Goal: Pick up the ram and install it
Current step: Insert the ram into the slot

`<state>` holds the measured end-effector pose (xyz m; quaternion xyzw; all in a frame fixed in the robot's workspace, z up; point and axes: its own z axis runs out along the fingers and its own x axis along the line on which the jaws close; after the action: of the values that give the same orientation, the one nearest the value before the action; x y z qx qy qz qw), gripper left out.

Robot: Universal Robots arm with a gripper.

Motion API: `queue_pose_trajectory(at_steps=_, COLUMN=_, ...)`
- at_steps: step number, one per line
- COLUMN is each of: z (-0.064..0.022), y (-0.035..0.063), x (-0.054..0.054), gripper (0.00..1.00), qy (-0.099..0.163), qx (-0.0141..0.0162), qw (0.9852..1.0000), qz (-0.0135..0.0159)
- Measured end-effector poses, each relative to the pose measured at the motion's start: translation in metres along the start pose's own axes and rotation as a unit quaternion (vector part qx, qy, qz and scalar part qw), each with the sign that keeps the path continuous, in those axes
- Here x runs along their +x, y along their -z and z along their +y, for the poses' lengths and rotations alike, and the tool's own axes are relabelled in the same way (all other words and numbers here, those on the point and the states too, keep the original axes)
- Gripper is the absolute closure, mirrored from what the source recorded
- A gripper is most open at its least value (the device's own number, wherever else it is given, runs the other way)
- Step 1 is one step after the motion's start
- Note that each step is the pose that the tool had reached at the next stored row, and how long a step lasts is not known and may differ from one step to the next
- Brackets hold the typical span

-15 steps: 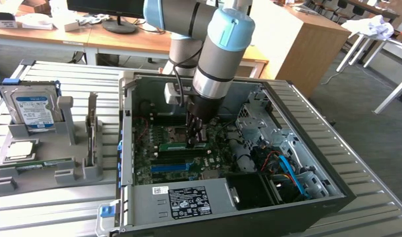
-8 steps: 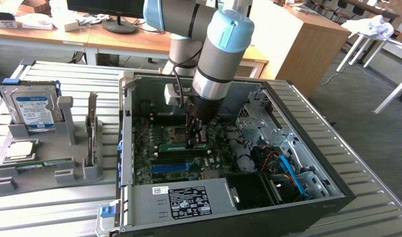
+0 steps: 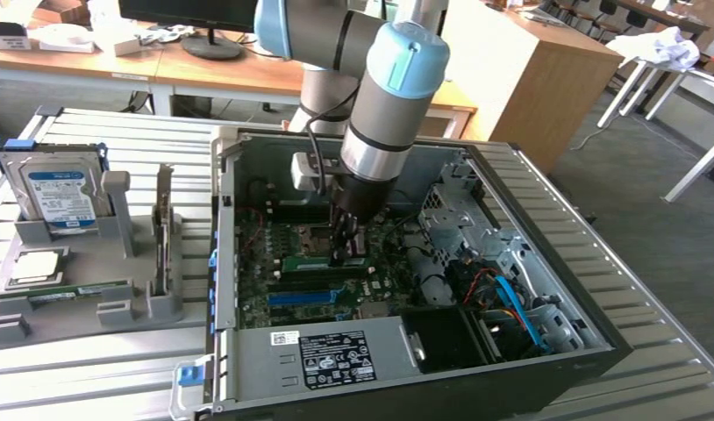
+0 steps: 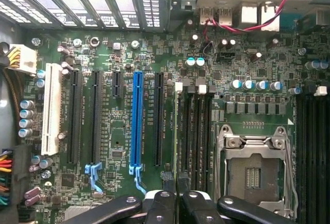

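Note:
The ram (image 3: 310, 262) is a thin green stick standing on edge over the motherboard (image 3: 289, 303) inside the open computer case. My gripper (image 3: 347, 254) reaches down into the case and is shut on the stick not far from its middle. In the wrist view the ram (image 4: 176, 131) shows edge-on as a thin line running away from my gripper (image 4: 177, 199). It lies along the outermost of the dark memory slots (image 4: 198, 131), beside the blue expansion slot (image 4: 137, 121). I cannot tell how deep it sits in the slot.
The empty processor socket (image 4: 255, 167) lies beside the memory slots. On the exterior view's left, a grey stand (image 3: 82, 317) holds a hard drive (image 3: 59, 195), a silver processor chip (image 3: 35, 267) and another green stick (image 3: 67, 292). Case walls (image 3: 223, 263) and cables (image 3: 510, 303) surround the arm.

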<state>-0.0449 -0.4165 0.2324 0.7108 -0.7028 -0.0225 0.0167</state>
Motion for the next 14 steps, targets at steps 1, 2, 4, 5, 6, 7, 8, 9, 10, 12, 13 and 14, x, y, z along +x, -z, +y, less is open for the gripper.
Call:
queue_pose_trajectory(at_steps=1, z=-0.0001, y=-0.0008, x=0.0000, gripper=0.87, qy=0.000, qx=0.0000, qw=1.0000, qz=0.0000)
queue_pose_trajectory(at_steps=2, z=-0.0001, y=-0.0016, x=0.0000, gripper=0.87, qy=0.000, qx=0.0000, qw=1.0000, qz=0.0000)
queue_pose_trajectory(at_steps=4, z=-0.0005, y=-0.0055, x=-0.0010, gripper=0.87, qy=-0.001, qx=0.0000, qw=1.0000, qz=0.0000)
queue_pose_trajectory(at_steps=5, z=-0.0005, y=-0.0055, x=-0.0010, gripper=0.87, qy=-0.001, qx=0.0000, qw=1.0000, qz=0.0000)
queue_pose_trajectory(at_steps=6, z=-0.0006, y=-0.0056, x=-0.0010, gripper=0.87, qy=-0.001, qx=0.0000, qw=1.0000, qz=0.0000)
queue_pose_trajectory(at_steps=7, z=-0.0006, y=-0.0056, x=-0.0010, gripper=0.87, qy=-0.001, qx=0.0000, qw=1.0000, qz=0.0001)
queue_pose_trajectory(at_steps=8, z=-0.0007, y=-0.0058, x=-0.0010, gripper=0.87, qy=-0.001, qx=0.0000, qw=1.0000, qz=0.0000)
queue_pose_trajectory(at_steps=9, z=-0.0007, y=-0.0060, x=-0.0010, gripper=0.87, qy=-0.001, qx=0.0000, qw=1.0000, qz=0.0000)
queue_pose_trajectory(at_steps=10, z=-0.0007, y=-0.0062, x=-0.0010, gripper=0.87, qy=-0.001, qx=0.0000, qw=1.0000, qz=-0.0001)
queue_pose_trajectory(at_steps=12, z=-0.0007, y=-0.0067, x=-0.0010, gripper=0.87, qy=-0.001, qx=0.0000, qw=1.0000, qz=-0.0001)
queue_pose_trajectory(at_steps=13, z=-0.0007, y=-0.0069, x=-0.0010, gripper=0.87, qy=-0.002, qx=0.0000, qw=1.0000, qz=0.0000)
queue_pose_trajectory(at_steps=14, z=-0.0008, y=-0.0071, x=-0.0010, gripper=0.87, qy=-0.002, qx=0.0000, qw=1.0000, qz=-0.0001)
